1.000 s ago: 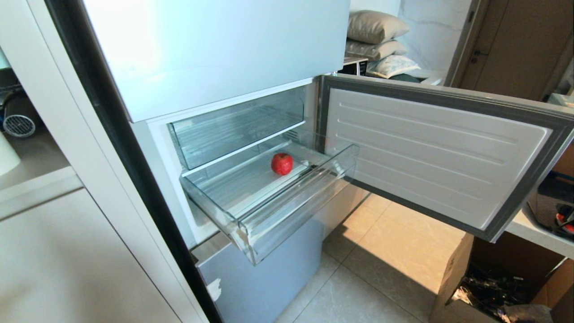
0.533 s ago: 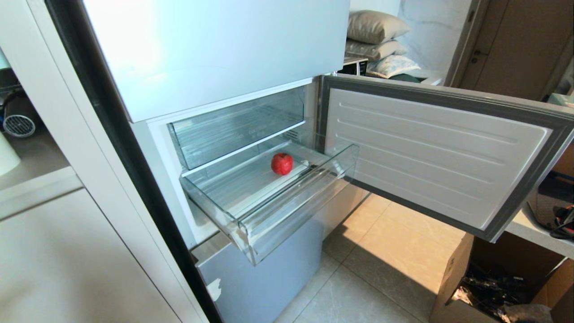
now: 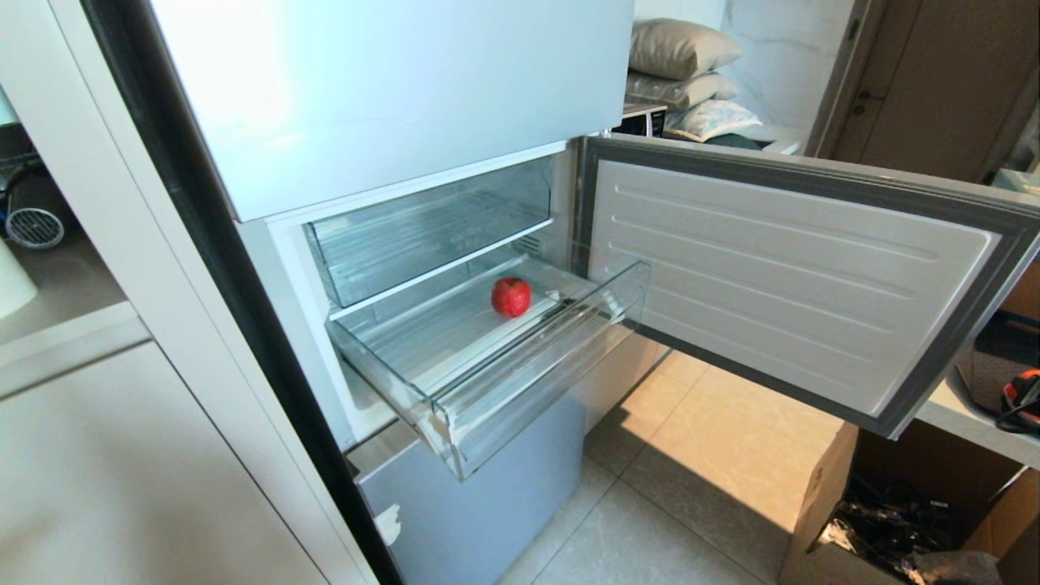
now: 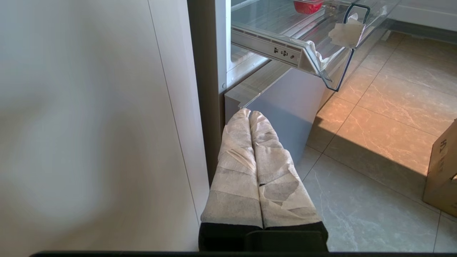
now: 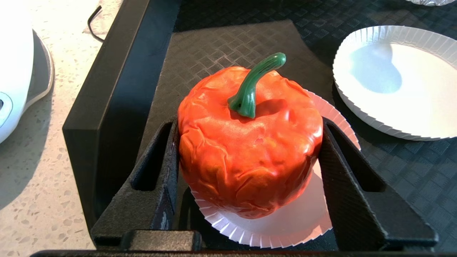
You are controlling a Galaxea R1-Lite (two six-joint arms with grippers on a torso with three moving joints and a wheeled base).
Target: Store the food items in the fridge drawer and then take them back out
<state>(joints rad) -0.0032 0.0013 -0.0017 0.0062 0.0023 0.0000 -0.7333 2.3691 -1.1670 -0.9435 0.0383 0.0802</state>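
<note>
We see the pale blue-grey fridge (image 3: 390,89) with its lower door (image 3: 780,276) swung wide to the right over the tiled floor (image 3: 699,487). Out of the lower compartment the clear fridge drawer (image 3: 520,382) stands pulled forward, its stepped front lip toward us; just above it sits a second clear drawer (image 3: 431,236), pushed in. A cardboard box (image 3: 829,504) stands on the floor under the open door, and pillows (image 3: 682,49) are stacked beyond the fridge.

On the ribbed floor of the pulled-out drawer, toward its back and right, rests the deeper red fruit (image 3: 511,296), touching nothing else.

Our left gripper (image 4: 249,114) hangs low beside the fridge's bottom corner, its two wrapped fingers (image 4: 235,167) pressed flat together with nothing between them.

Our right gripper (image 5: 250,142) is over a black textured tray (image 5: 221,46) on a speckled counter (image 5: 32,171). Its two black fingers (image 5: 157,171) sit against both flanks of the orange-red fruit (image 5: 246,150) with the green stem (image 5: 253,85), clasping it. The fruit sits on a small white paper plate (image 5: 285,221); another paper plate (image 5: 400,82) lies near it on the tray.
</note>
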